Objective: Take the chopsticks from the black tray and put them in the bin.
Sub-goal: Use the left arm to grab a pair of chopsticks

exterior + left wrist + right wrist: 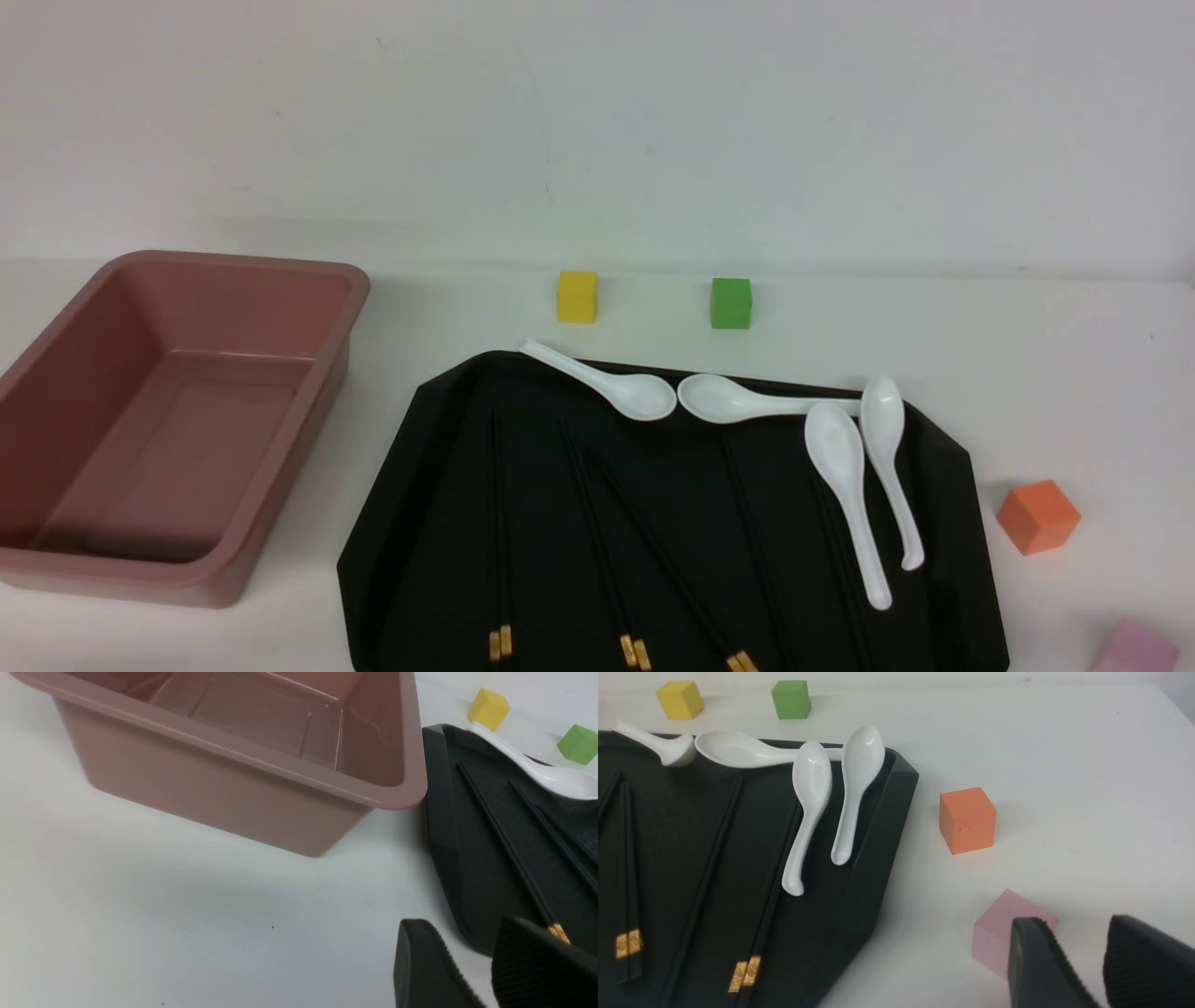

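The black tray (429, 523) lies in the middle of the front view with several pairs of black, gold-capped chopsticks (499, 523) on it, thick ends toward me. The pink-brown bin (65, 383) stands empty to its left. Neither gripper shows in the front view. In the left wrist view my left gripper (467, 952) is open and empty, above the table at the tray's (462, 868) near left corner, close to one chopstick pair (507, 844), with the bin (233, 779) beyond. In the right wrist view my right gripper (1078, 942) is open and empty, right of the tray (878, 844) and its chopsticks (627, 868).
Several white soup spoons (644, 394) lie along the tray's far and right side, two over chopsticks. A yellow cube (577, 297) and a green cube (730, 303) stand behind the tray. An orange cube (966, 819) and a pink cube (994, 938) stand right of it, the pink one beside my right gripper.
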